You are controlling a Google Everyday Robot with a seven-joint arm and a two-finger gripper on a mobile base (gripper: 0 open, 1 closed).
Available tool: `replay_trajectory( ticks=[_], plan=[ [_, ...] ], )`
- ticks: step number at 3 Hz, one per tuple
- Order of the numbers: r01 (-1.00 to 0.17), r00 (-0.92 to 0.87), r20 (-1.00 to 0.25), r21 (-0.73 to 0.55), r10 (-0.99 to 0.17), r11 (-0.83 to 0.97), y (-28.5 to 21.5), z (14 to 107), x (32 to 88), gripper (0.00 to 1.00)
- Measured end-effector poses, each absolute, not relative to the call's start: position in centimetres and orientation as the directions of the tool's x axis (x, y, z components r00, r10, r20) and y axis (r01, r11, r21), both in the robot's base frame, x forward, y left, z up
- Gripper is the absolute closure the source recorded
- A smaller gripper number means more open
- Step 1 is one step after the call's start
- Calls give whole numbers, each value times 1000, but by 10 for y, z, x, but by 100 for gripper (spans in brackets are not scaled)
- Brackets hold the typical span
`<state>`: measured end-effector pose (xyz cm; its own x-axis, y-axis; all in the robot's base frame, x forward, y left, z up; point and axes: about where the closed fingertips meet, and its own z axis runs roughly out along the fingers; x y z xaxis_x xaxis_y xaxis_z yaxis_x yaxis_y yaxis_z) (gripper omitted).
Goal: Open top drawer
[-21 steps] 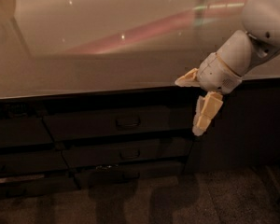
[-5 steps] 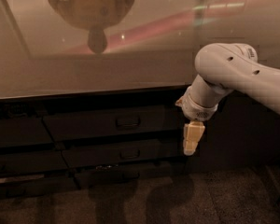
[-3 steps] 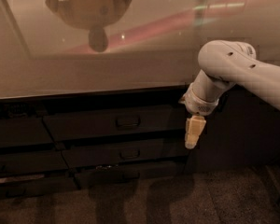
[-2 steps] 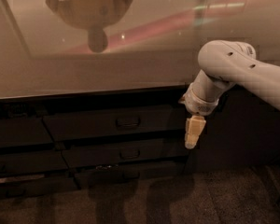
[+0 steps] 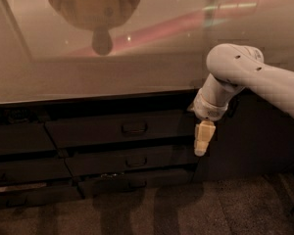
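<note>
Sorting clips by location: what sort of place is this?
Likely a kitchenette or break room: glossy countertop over stacked dark drawers, top drawer shut. The gripper hangs beside that drawer's right end.

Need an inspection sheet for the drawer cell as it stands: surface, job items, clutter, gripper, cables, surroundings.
Surface: glossy countertop, reflections only.
Job's things: top drawer shut; its pull untouched.
Clutter: nothing seen.
Grippers: gripper points down by the top drawer's right end, well away from the pull.
Cables: nothing seen.
Surroundings: lower drawers beneath; dark floor.
</note>
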<state>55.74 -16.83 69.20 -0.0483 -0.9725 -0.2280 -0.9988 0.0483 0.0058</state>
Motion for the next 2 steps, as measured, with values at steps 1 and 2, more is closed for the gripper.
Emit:
replay_trajectory(
  ticks=[1,2],
  plan=[
    [-999,-46,-210,9,-977,45,-167,690,557,0],
    [-996,11,-138,-91,-990,1,-166,697,554,0]
  ],
)
